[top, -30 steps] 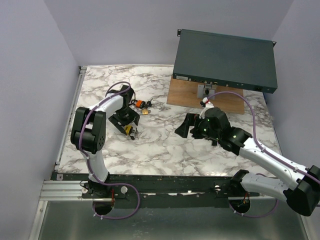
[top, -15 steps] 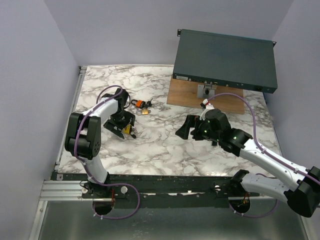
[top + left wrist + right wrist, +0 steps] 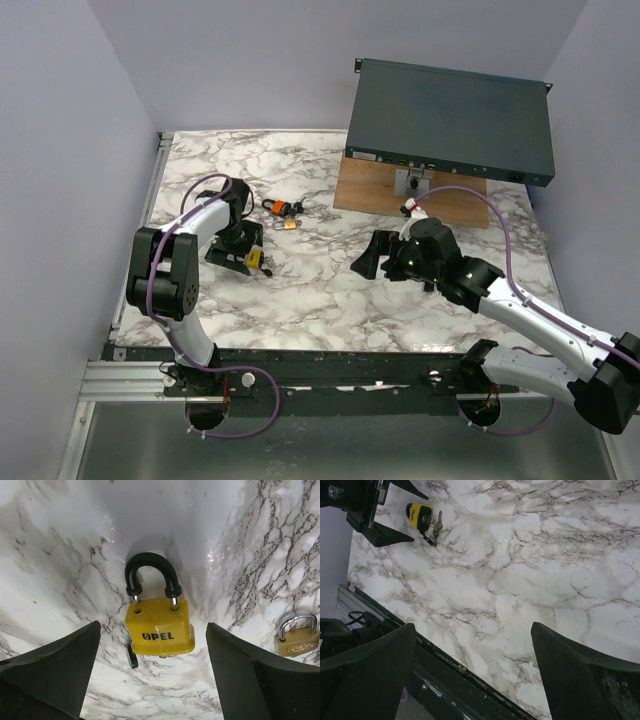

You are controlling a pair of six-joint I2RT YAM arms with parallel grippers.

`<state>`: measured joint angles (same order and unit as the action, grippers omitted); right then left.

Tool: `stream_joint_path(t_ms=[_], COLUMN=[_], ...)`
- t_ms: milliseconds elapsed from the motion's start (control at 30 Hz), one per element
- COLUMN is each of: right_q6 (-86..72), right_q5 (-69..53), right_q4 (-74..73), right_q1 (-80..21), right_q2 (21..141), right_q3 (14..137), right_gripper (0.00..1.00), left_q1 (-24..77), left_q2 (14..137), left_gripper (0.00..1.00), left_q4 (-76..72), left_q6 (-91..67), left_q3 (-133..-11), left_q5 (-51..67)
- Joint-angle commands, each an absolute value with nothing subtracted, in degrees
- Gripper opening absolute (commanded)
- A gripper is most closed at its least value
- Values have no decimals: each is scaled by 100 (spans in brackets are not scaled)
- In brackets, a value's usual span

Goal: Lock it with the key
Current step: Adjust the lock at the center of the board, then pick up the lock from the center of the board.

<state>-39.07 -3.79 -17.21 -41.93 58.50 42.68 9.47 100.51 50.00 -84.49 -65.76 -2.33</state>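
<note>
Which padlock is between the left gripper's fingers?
The yellow padlock with the black shackle; the brass padlock with the silver shackle lies off to one side.

The table (image 3: 60, 580) looks like smooth white marble with grey veins and a soft sheen. Mid-frame in the left wrist view, the yellow lock (image 3: 159, 632) has a glossy plastic body. Its shackle (image 3: 150, 570) is sheathed in matt black, with bare metal at the 2 legs. At the right edge, the small lock (image 3: 296, 642) is shiny brass. The fingers (image 3: 50, 670) in the lower corners are matt black. In the upper right of the top view, a plain wood board (image 3: 365, 190) carries a matt dark box (image 3: 450, 115).
</note>
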Motion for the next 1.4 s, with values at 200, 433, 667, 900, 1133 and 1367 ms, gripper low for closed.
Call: stream_joint_path(t_ms=[200, 433, 667, 900, 1133, 1367], right_q6=[-3876, -3902, -4130, -4361, -4376, -4323], right_q5=[-448, -504, -598, -402, 539, 1090], right_q4=[-1767, -1659, -1212, -421, 522, 1336], right_q1=[-4204, -4203, -4204, -4232, -4761, -5147], right_q2=[5834, 5861, 5886, 6000, 6714, 7542], right_q3=[4210, 4198, 4048, 3993, 3928, 3970], right_gripper=[100, 100, 100, 100, 95, 88], left_q1=[931, 948, 1081, 1467, 1760, 2046], left_q2=[10012, 10054, 9683, 8787, 8082, 7810], left_gripper=[75, 40, 1, 0, 0, 0], left_q4=[5092, 5086, 4420, 3760, 3177, 2591], left_q6=[-8855, -8640, -8195, -8049, -8375, -8717], left_q3=[-6587, -6647, -6140, -5436, -5017, -4823], left_q5=[-351, -352, 126, 701, 1319, 1816])
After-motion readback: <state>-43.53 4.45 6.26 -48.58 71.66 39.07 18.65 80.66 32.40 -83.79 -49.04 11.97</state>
